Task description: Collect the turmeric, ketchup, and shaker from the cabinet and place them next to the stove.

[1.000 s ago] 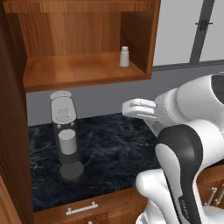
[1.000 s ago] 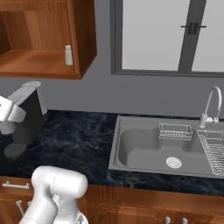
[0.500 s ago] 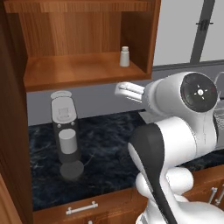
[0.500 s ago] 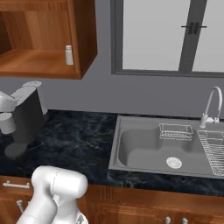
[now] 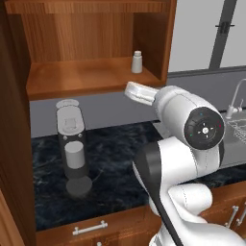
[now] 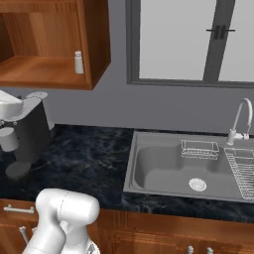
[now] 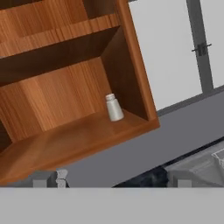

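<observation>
Since the earlier frame, arm has swung up toward the open cabinet (image 5: 91, 81). Fingers (image 7: 114, 179) wide, empty. Next: reach the shaker (image 7: 114, 107) on the shelf's right.

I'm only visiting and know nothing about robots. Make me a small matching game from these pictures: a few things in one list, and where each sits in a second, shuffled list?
Things:
1. whitish shaker
2. coffee machine
3. wire rack
4. tap

Places:
A. inside the sink basin
B. on the dark counter, under the open cabinet
C. on the cabinet's bottom shelf, near its right wall
D. at the sink's back edge, below the window

Pairs: 1-C, 2-B, 3-A, 4-D
</observation>
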